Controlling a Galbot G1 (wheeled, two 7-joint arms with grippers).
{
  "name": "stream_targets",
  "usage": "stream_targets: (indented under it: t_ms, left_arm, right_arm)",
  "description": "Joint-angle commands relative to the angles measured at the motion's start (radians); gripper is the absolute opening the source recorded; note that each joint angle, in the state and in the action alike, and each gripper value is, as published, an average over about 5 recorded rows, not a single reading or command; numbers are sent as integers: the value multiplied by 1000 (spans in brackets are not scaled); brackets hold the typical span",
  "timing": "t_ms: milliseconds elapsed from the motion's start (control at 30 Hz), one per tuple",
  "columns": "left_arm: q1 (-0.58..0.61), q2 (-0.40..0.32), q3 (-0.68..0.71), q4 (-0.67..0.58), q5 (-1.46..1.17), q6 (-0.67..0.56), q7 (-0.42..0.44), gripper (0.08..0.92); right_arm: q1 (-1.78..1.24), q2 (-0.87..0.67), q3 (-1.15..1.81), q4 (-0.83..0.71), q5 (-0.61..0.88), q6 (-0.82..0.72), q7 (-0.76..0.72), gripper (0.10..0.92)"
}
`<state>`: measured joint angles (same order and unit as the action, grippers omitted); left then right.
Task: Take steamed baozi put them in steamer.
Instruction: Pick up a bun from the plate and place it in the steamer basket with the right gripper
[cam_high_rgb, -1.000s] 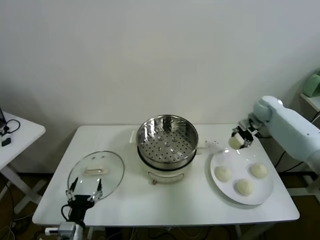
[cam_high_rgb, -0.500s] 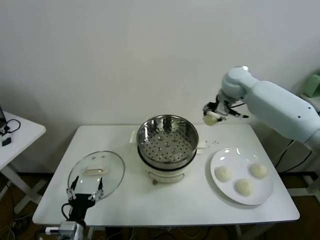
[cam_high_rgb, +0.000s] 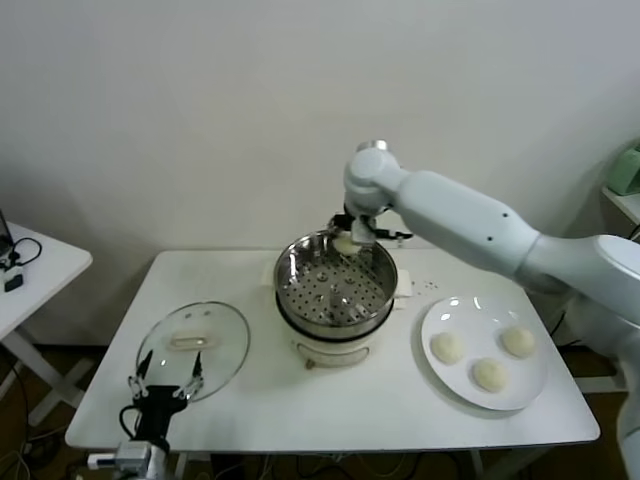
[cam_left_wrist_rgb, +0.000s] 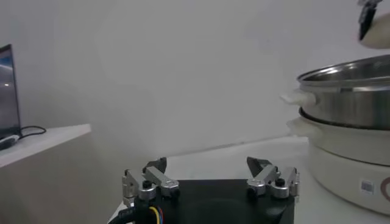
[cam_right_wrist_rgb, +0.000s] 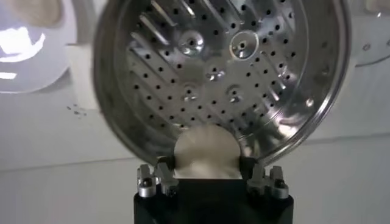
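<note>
Right gripper (cam_high_rgb: 349, 240) is pinching one steamed baozi (cam_right_wrist_rgb: 206, 152) between its fingers, the bun sitting squarely in the grip. In the head view, gripper and bun are hanging just above the far rim of the steamer (cam_high_rgb: 335, 262), at upper centre of the frame. The right arm is reaching in from the right edge, sloping up to a raised elbow joint, with the wrist pointing down at the basket. In the right wrist view the perforated floor is lying bare beyond the bun.

Three more buns (cam_high_rgb: 446, 347) are sitting on the white plate (cam_high_rgb: 445, 315), at lower right.

Left gripper (cam_high_rgb: 168, 385) is parked at lower left, fingers spread, beside the glass lid (cam_high_rgb: 192, 345).
</note>
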<state>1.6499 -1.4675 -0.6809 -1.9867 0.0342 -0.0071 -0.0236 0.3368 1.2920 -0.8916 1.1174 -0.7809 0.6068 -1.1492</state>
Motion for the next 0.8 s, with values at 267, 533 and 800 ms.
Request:
stream_targets:
  t_ms: [267, 533, 800]
  left_arm:
    - [11, -1, -12, 16, -11, -12, -3, 823]
    - [9, -4, -11, 23, -14, -7, -7, 823]
    - [8, -9, -11, 26, -15, -6, -8, 823]
  right_arm:
    - [-98, 127, 20, -181, -142, 39, 25, 694]
    - [-109, 125, 24, -190, -151, 44, 32, 708]
    - [-121, 128, 29, -195, -162, 47, 36, 720]
